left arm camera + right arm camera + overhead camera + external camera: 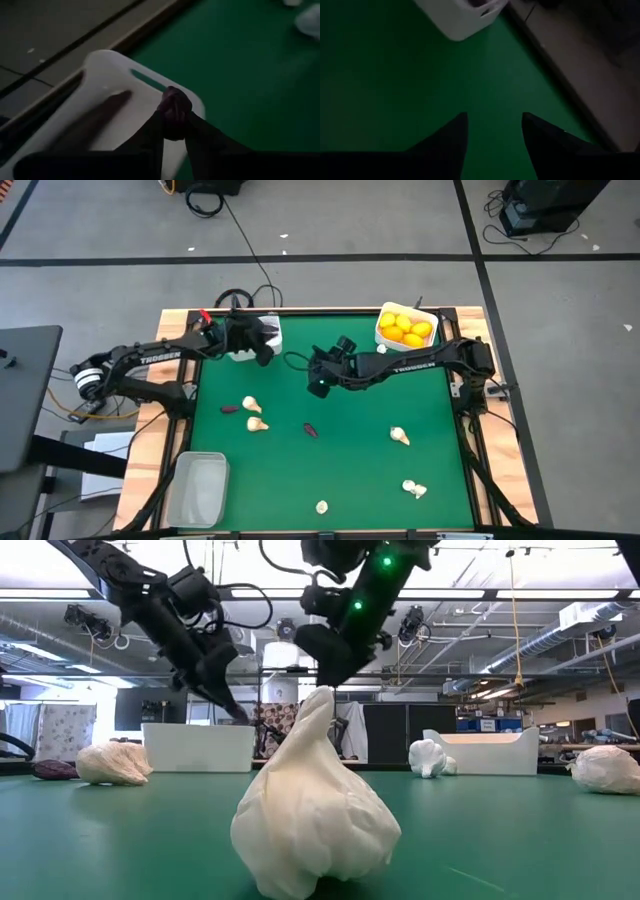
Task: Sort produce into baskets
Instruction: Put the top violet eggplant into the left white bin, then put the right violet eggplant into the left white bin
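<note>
left claw (175,131) is clamped on a dark purple eggplant (174,107) over the white bin (107,87) at the desk's back edge. it looks light, smooth and slippery, best pinched mid-body. right claw (494,131) hangs apart, empty, mid-desk.

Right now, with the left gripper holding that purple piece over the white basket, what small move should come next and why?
Probably open the left gripper and drop the eggplant. It is clamped on the piece directly above the white basket, so release should land it inside. The right gripper hangs open over the mat.
</note>
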Controlling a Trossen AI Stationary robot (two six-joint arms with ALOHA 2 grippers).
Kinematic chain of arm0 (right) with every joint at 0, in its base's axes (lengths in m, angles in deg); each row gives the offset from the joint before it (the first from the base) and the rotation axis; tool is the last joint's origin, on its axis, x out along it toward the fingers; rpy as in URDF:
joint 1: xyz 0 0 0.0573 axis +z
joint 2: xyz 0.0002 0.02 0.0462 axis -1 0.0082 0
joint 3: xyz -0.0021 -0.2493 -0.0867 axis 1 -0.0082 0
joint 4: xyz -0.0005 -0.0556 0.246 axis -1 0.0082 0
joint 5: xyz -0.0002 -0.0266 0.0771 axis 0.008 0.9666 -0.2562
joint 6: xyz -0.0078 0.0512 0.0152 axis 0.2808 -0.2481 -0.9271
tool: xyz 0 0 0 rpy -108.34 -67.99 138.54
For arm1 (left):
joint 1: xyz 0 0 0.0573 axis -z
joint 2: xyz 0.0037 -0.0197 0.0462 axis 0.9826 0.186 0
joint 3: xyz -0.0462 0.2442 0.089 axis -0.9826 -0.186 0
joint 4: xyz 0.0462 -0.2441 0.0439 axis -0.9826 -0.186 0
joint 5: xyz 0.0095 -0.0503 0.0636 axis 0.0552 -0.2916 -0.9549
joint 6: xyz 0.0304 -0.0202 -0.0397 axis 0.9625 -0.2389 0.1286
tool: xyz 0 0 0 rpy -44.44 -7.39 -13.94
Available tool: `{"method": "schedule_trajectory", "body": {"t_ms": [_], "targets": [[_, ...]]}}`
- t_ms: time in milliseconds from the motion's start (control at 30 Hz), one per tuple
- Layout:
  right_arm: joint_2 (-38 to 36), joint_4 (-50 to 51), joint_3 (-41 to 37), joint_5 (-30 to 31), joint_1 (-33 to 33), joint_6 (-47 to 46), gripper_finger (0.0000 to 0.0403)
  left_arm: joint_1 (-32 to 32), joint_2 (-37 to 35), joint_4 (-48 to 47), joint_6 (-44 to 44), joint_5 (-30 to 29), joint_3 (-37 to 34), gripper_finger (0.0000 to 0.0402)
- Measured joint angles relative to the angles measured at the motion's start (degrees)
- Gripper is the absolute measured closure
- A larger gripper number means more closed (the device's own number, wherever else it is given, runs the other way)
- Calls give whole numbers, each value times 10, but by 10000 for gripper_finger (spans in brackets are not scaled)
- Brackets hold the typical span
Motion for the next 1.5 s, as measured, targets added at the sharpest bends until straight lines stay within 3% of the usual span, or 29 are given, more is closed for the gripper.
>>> {"method": "schedule_trajectory", "body": {"t_ms": [300, 400, 533, 633, 833, 967, 1200, 1500], "targets": [[0, -27, -52, -69, 0, -11, 202, -34, 6, -28, 1, -55, 0, 314], [0, -89, -76, -145, 0, -6, 199, -34, 6, -37, 7, -70, 0, 282], [0, -169, -112, -301, 8, -12, 199, -34, 5, -37, -5, -71, 0, 237], [0, -199, -129, -341, 31, -39, 201, -32, -4, -38, 14, -69, 0, 217], [11, -231, -142, -286, 90, -66, 201, -4, -36, -36, 67, 48, 0, 209], [24, -265, -142, -276, 127, -67, 201, 53, -50, -39, 78, 108, 0, 209], [38, -272, -142, -182, 167, -95, 201, 199, -50, 16, 69, 89, -25, 209], [67, -269, -142, -147, 186, -127, 202, 350, -44, 208, 56, 30, -101, 209]]}}
